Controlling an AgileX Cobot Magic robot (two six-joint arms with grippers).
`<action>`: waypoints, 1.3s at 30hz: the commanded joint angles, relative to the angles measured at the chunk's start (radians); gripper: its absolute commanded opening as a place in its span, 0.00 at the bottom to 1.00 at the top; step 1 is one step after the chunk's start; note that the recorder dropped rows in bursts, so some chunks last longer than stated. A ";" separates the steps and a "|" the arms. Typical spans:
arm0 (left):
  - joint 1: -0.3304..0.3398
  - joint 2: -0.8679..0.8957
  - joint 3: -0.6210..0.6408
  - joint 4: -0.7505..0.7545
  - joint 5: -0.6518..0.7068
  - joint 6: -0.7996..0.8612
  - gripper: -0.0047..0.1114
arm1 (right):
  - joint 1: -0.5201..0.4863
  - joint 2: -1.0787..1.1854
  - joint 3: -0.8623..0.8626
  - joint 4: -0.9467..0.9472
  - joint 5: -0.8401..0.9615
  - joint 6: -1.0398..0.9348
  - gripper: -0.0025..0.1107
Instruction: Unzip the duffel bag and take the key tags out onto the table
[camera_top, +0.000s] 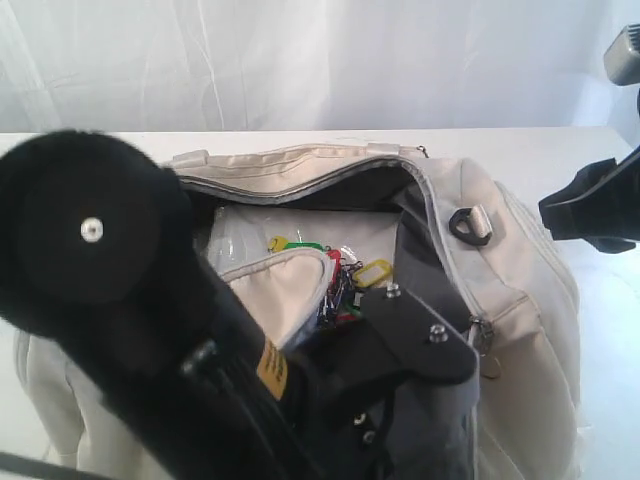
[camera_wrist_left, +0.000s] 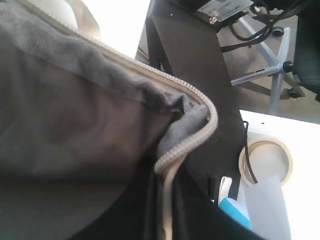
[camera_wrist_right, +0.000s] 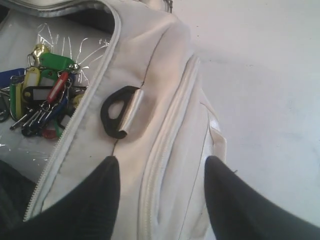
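The cream duffel bag (camera_top: 520, 300) lies unzipped on the white table (camera_top: 560, 150), its dark grey lining showing. Inside it, on clear plastic, sits the bunch of key tags (camera_top: 345, 272), seen as green, yellow, red and blue tags (camera_wrist_right: 42, 95) in the right wrist view. My left arm reaches across the bag. The left gripper (camera_wrist_left: 167, 215) pinches the cream zipper edge (camera_wrist_left: 200, 135) of the opening and holds it up. My right gripper (camera_wrist_right: 162, 165) hangs open over the bag's outer side, near a black D-ring (camera_wrist_right: 117, 112), with nothing between its fingers (camera_wrist_right: 100, 200).
A roll of tape (camera_wrist_left: 265, 160) and a blue object (camera_wrist_left: 235, 210) lie on the table beyond the bag in the left wrist view. A chair base (camera_wrist_left: 270, 70) stands on the floor behind. Bare table (camera_wrist_right: 260, 75) lies beside the bag.
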 joint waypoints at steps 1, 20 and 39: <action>-0.018 -0.011 0.073 -0.027 -0.041 -0.032 0.04 | -0.001 -0.008 0.000 0.002 0.003 0.013 0.45; -0.018 -0.106 -0.041 0.038 0.102 -0.067 0.58 | -0.001 -0.008 0.000 0.006 -0.003 0.015 0.45; 0.071 -0.054 -0.140 0.899 -0.198 -0.649 0.04 | -0.001 -0.008 0.000 0.086 -0.007 0.012 0.45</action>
